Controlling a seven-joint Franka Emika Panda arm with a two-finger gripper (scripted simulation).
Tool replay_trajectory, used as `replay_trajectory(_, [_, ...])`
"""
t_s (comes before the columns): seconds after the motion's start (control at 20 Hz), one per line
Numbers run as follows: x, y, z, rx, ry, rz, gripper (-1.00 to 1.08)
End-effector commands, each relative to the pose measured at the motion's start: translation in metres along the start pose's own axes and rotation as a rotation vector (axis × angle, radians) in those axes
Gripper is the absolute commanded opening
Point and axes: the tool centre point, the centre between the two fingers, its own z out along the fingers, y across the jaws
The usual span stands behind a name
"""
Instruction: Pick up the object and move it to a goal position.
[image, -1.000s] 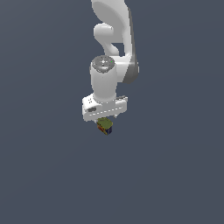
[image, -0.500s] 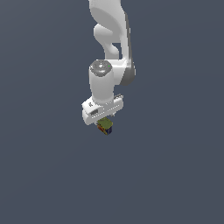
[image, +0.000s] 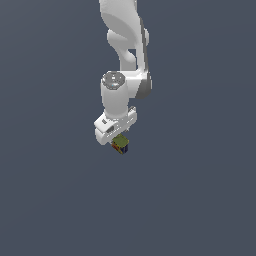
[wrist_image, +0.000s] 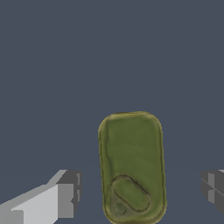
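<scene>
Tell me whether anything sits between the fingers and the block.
Nothing visible does. In the wrist view the block sits in the open space between the two fingers, with gaps on both sides and no other object there. The gripper is right over it.

Small cube-like block (image: 120, 145), much smaller than the white gripper (image: 119, 141) directly above it, seen against plain dark grey-blue ground. In the exterior view, olive-green on the upper face, with orange-red, yellow and dark blue patches on the sides, turned a little so one corner points down and toward the exterior view's right. In the wrist view, shown as an olive-green face (wrist_image: 131, 167) with rounded corners and a raised oval mark near one end, lying between two grey fingertips (wrist_image: 69, 194), with a clear gap on each side.
</scene>
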Motion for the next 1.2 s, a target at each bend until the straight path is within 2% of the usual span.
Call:
replay_trajectory(0.0, [-0.002, -0.001, 0.002, 0.001, 0.001, -0.033, 1.00])
replay_trajectory(0.6, [-0.004, -0.002, 0.008, 0.002, 0.002, -0.069, 1.00])
replay_trajectory(1.15, [-0.004, -0.003, 0.051, 0.002, 0.003, -0.073, 1.00])
